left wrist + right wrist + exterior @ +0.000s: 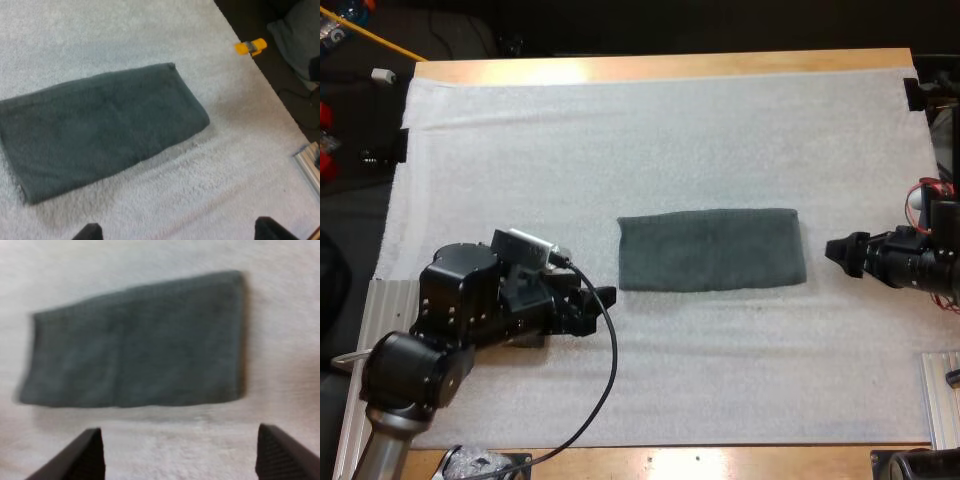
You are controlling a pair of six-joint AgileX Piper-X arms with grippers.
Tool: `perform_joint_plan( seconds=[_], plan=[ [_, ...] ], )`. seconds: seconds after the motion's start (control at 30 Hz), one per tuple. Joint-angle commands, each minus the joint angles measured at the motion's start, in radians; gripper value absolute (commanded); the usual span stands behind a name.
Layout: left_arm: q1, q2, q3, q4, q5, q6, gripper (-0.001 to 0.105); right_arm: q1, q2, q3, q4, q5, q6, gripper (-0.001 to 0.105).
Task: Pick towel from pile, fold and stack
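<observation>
A dark grey-green towel (711,250) lies flat in a long folded rectangle at the middle of the white mat (650,130). My left gripper (605,297) hovers just off the towel's left end, open, with nothing between its fingertips (89,232). The towel (100,127) spreads out ahead of that gripper. My right gripper (837,249) sits a short way off the towel's right end, also open and empty, its fingertips (82,455) wide apart. The towel (137,342) lies just beyond them, untouched.
A small yellow object (251,47) sits on the mat's edge. Metal rails (942,400) stand at the front right and front left of the table. A crinkled plastic piece (470,462) rests at the front edge.
</observation>
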Motion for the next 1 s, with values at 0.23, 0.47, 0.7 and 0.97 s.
perform_joint_plan(
  seconds=[0.23,0.47,0.7,0.97],
  plan=[
    [-0.003,-0.012,-0.009,0.028,-0.005,-0.01,0.059,-0.001,0.137,-0.004,-0.052,0.027,-0.066,0.062],
    [-0.003,-0.012,-0.009,0.026,-0.005,-0.016,0.059,-0.001,0.337,-0.004,-0.195,-0.069,-0.055,0.062],
    [-0.003,-0.012,-0.009,0.026,-0.005,-0.03,0.059,-0.001,0.517,-0.004,-0.272,-0.13,-0.055,0.062],
    [-0.003,-0.012,-0.009,0.026,-0.005,-0.03,0.059,-0.001,0.665,-0.004,-0.385,-0.217,0.028,0.062]
  ],
)
